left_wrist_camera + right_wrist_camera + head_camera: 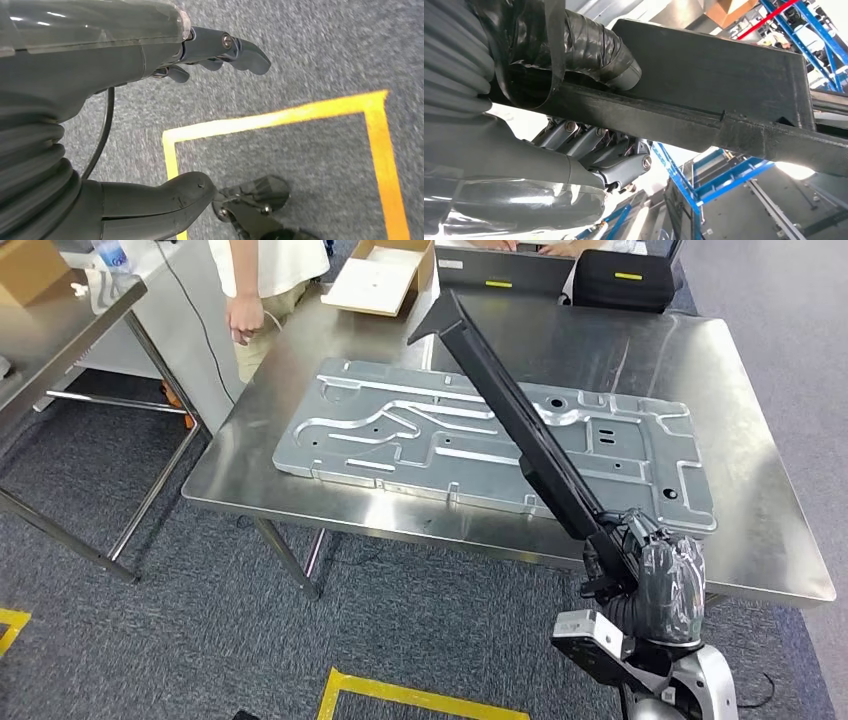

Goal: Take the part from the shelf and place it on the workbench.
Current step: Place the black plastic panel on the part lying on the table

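Observation:
A long black bar-shaped part point(520, 420) slants up over the steel workbench point(740, 390), its far end raised near the table's back. My right hand point(650, 570) grips the part's near end just off the table's front edge. Close up, the thumb and fingers point(614, 165) wrap the black part point(704, 85). My left hand point(150, 100) hangs over the carpet with fingers apart and nothing in it.
A large stamped metal panel point(400, 430) lies flat on the workbench under the part. An open cardboard box point(385, 278) and a black case point(625, 278) sit at the back. A person point(250, 290) stands at the far left corner. Yellow floor tape point(300, 115) marks the carpet.

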Action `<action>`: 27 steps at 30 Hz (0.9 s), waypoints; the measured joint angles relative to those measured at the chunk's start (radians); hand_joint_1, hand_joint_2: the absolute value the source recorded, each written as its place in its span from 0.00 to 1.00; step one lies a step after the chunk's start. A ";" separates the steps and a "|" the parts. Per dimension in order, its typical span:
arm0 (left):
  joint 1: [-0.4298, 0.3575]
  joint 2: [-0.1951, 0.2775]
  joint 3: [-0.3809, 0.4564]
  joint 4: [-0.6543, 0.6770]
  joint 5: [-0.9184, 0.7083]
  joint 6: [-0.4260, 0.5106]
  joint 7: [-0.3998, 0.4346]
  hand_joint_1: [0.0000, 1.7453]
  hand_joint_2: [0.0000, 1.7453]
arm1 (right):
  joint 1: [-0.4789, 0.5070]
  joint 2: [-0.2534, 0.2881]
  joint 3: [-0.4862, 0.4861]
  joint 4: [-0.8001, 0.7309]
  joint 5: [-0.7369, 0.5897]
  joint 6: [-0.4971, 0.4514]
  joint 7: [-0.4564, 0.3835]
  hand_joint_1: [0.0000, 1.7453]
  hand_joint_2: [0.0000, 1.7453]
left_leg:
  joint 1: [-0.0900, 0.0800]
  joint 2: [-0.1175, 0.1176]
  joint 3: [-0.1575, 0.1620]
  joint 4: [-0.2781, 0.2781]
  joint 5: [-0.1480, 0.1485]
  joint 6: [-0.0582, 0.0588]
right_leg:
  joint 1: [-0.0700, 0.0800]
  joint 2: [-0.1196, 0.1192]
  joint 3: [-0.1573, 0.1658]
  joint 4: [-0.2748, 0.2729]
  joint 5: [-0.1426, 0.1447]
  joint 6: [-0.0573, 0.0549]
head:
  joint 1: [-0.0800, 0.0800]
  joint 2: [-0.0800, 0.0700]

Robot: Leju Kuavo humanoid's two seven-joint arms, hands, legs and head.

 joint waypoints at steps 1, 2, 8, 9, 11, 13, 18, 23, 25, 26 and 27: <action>0.001 0.000 0.000 0.000 0.000 0.000 0.000 0.00 1.00 | -0.001 0.000 -0.001 0.003 0.001 0.001 0.000 1.00 1.00 | 0.000 0.000 -0.036 0.071 -0.031 -0.001 | 0.002 0.000 0.000 0.001 -0.001 -0.004 | 0.000 0.000; 0.002 0.000 0.000 0.000 0.000 -0.001 0.000 0.00 1.00 | -0.001 0.000 -0.002 0.006 0.004 0.001 0.001 1.00 1.00 | 0.000 0.000 -0.067 0.131 -0.050 -0.003 | 0.004 0.000 0.001 0.002 -0.003 -0.006 | 0.000 0.000; 0.001 0.002 0.009 0.000 0.001 -0.006 -0.004 0.00 1.00 | -0.006 0.000 -0.005 0.018 0.070 0.011 0.013 1.00 1.00 | -0.004 0.000 0.014 -0.084 0.092 0.015 | 0.013 0.007 0.006 0.022 -0.021 0.002 | 0.000 0.000; 0.001 0.002 0.011 0.000 0.001 -0.008 -0.006 0.00 1.00 | -0.011 0.000 -0.007 0.020 0.098 0.017 0.018 1.00 1.00 | -0.006 -0.001 0.022 -0.106 0.095 0.018 | 0.015 0.007 0.004 0.024 -0.023 0.007 | 0.000 0.000; 0.000 0.002 0.014 0.000 0.000 -0.014 -0.011 0.00 1.00 | -0.025 -0.004 -0.015 0.029 0.165 0.038 0.029 1.00 1.00 | -0.008 -0.001 0.023 -0.111 0.097 0.027 | 0.015 0.008 0.003 0.023 -0.021 0.017 | 0.000 0.000; -0.001 0.002 0.015 0.000 -0.002 -0.022 -0.018 0.00 1.00 | -0.047 -0.020 -0.023 0.040 0.225 0.068 0.035 1.00 1.00 | -0.004 0.000 0.026 -0.120 0.104 0.039 | 0.012 0.007 -0.001 0.037 -0.033 0.028 | 0.000 0.000; -0.005 0.008 0.016 0.000 -0.001 -0.041 -0.044 0.00 1.00 | -0.120 -0.124 -0.037 0.141 0.335 0.114 0.054 1.00 1.00 | -0.001 0.004 0.025 -0.127 0.111 0.050 | -0.001 0.005 -0.121 0.286 -0.147 0.054 | 0.000 0.000; -0.006 0.012 0.017 0.003 0.002 -0.060 -0.069 0.00 1.00 | -0.198 -0.259 -0.042 0.283 0.446 0.134 0.074 1.00 1.00 | -0.002 0.001 0.029 -0.125 0.109 0.044 | -0.005 0.003 -0.017 0.063 -0.017 0.049 | 0.000 0.000; -0.006 0.015 0.017 0.004 0.003 -0.061 -0.076 0.00 1.00 | -0.225 -0.301 -0.042 0.327 0.459 0.142 0.065 1.00 1.00 | -0.005 0.001 0.026 -0.126 0.110 0.034 | 0.001 0.004 0.002 0.014 -0.011 0.041 | 0.000 0.000; -0.007 0.016 0.017 0.005 0.004 -0.061 -0.079 0.00 1.00 | -0.238 -0.322 -0.041 0.351 0.460 0.146 0.056 1.00 1.00 | -0.006 0.000 0.025 -0.128 0.112 0.028 | 0.003 0.005 -0.001 0.012 -0.009 0.037 | 0.000 0.000; -0.007 0.018 0.017 0.006 0.004 -0.061 -0.083 0.00 1.00 | -0.248 -0.343 -0.041 0.375 0.455 0.149 0.045 1.00 1.00 | -0.006 0.000 0.025 -0.130 0.112 0.022 | 0.001 0.005 -0.001 0.009 -0.007 0.031 | 0.000 0.000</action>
